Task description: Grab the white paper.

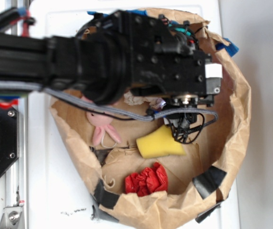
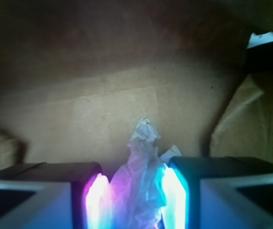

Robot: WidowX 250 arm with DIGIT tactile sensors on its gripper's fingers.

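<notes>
The claw (image 2: 136,191) is clenched on the white paper (image 2: 143,162), the wad pinched between its glowing pads low inside the brown paper bag (image 1: 231,138); lifting seems next. Left to right, the bag holds a pink toy (image 1: 100,126), a red wad (image 1: 146,180) and a yellow sponge (image 1: 159,142).

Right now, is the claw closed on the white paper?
Apparently yes. In the wrist view, the white paper sits between both pads of the claw, seemingly touching them.
</notes>
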